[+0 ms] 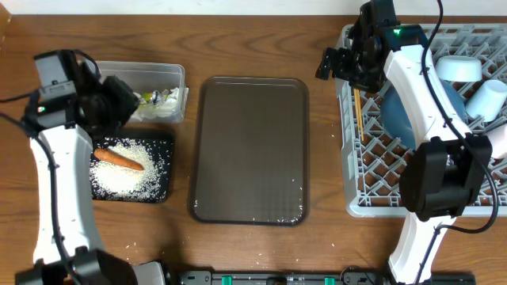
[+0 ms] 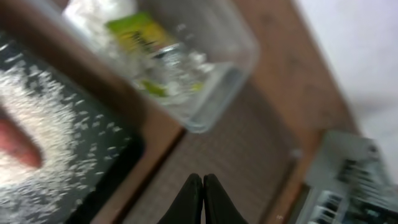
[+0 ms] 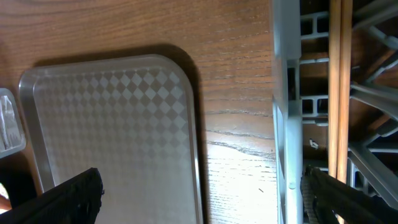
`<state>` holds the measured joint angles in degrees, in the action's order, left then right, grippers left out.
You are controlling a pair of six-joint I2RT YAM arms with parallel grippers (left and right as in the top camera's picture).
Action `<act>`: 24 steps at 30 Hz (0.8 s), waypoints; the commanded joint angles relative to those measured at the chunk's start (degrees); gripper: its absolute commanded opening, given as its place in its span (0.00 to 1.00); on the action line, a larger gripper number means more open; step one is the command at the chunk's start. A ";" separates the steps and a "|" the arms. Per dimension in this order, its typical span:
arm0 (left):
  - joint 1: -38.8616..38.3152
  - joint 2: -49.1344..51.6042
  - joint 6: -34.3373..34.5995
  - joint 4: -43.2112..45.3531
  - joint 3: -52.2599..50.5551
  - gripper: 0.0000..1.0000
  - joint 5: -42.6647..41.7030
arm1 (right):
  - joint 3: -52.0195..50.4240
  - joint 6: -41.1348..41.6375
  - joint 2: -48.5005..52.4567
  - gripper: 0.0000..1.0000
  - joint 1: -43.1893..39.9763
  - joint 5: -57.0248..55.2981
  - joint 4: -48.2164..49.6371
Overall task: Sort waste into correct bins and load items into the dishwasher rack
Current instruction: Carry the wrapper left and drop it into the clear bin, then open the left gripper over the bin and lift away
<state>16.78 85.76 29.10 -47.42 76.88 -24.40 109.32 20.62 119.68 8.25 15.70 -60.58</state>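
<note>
Overhead view. Reference landmark: brown serving tray (image 1: 248, 150).

Left of it, far end: clear tub (image 1: 179, 76) holding the crinkled wrapper (image 1: 157, 99), silver with yellow-green print. Left of it, near end: black tray (image 1: 164, 190), just beside the tub. It carries a spread of white rice (image 1: 127, 180), with the orange carrot piece (image 1: 119, 159) lying tilted across the grains.

Right of the brown serving tray: light grey dishwasher rack (image 1: 372, 186), a lattice crate. Inside, the chopsticks (image 1: 358, 119) lie along the wall nearest the landmark. Beyond them is the dark blue bowl (image 1: 398, 117), partly hidden by my right arm (image 1: 416, 79). The light blue bowl (image 1: 459, 69) and the white cup (image 1: 485, 100) sit on the side farthest from the landmark.

Left wrist view. My left gripper (image 2: 203, 182) has its jaws pressed together, nothing between them. Overhead places it left of the landmark, above where the tub meets the black tray. The wrapper shows a yellow-green panel with dark lettering, too blurred to read. A white crumpled mass beside it in the tub may be the tissue (image 2: 93, 11); cannot confirm.

Right wrist view. My right gripper (image 3: 200, 180) has its jaws spread wide, holding nothing. It hangs above the strip of wooden table (image 3: 236, 124) between the landmark and the rack. The chopsticks show as two pale wooden sticks, side by side, parallel to the rack wall.
</note>
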 commanded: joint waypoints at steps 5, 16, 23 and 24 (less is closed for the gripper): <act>0.13 5.70 -0.70 3.56 -3.61 0.06 3.93 | 0.07 0.57 0.33 0.99 0.44 0.17 -0.07; 0.13 12.48 2.51 10.36 -3.61 0.06 3.91 | 0.07 0.57 0.33 0.99 0.44 0.20 -0.07; 0.13 12.96 2.49 16.57 -3.61 0.08 3.93 | 0.07 0.57 0.35 0.99 0.44 0.20 -0.07; 0.13 12.96 2.49 17.03 -3.61 0.08 3.96 | 0.07 0.57 0.33 0.99 0.44 0.20 -0.07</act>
<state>16.78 98.37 31.51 -31.05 73.21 -20.93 109.32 20.62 119.68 8.25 15.70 -60.58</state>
